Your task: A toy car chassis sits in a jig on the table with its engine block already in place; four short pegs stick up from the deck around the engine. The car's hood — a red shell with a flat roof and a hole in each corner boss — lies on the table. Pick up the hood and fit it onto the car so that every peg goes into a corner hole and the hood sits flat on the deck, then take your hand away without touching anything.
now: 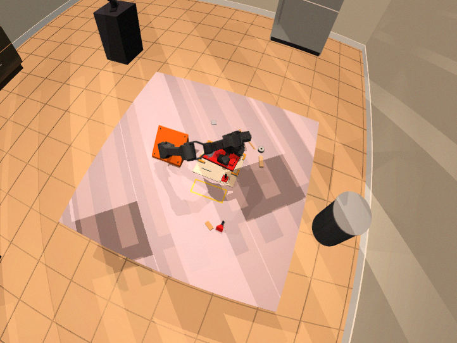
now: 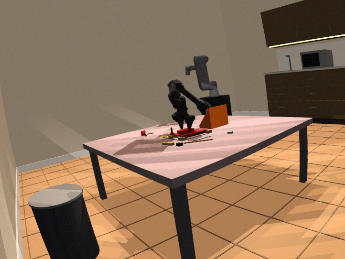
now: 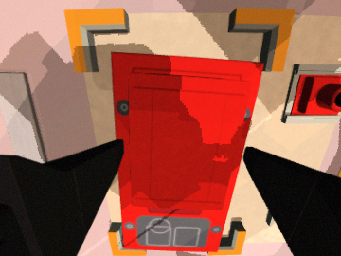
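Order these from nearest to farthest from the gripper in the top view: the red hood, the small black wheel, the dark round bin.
1. Red hood: under the open gripper.
2. Small black wheel: on the table, beside the jig.
3. Dark round bin: on the floor, off the table.

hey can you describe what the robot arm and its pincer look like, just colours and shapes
The arm is matte black to dark grey, built of chunky, blocky links with rounded joints, rising from an orange wedge-shaped base. No cables or markings show. The pincer is black too, with two broad fingers tapering to wedge-like points.
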Controlling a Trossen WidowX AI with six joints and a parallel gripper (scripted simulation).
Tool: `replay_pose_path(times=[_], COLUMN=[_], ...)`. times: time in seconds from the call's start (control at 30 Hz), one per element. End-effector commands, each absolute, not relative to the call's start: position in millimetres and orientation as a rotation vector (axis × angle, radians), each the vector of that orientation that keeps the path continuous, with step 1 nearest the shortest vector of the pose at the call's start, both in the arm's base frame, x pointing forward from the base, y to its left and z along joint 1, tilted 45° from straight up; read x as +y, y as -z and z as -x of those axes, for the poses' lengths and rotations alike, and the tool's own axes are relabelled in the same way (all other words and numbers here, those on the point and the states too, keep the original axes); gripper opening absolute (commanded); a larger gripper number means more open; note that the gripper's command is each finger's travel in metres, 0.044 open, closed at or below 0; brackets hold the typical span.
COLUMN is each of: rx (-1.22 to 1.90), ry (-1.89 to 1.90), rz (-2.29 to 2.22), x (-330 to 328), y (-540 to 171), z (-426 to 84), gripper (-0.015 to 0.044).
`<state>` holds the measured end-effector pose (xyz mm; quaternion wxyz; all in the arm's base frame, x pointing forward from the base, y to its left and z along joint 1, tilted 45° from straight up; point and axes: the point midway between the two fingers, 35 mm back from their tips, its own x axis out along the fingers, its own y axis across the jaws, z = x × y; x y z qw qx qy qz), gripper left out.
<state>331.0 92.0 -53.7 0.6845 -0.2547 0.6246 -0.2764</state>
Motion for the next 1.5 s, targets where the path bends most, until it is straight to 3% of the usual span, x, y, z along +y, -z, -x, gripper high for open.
replay_pose_path(times=[0.0, 0.17, 1.47], rx=[1.393, 1.391, 1.391], ry=[0.614, 0.614, 0.614], rz=[0.561, 0.563, 0.563], x=[109, 141, 141], y=[40, 6, 6], z=[-332, -326, -326], gripper=[0.0440, 0.0440, 0.0440])
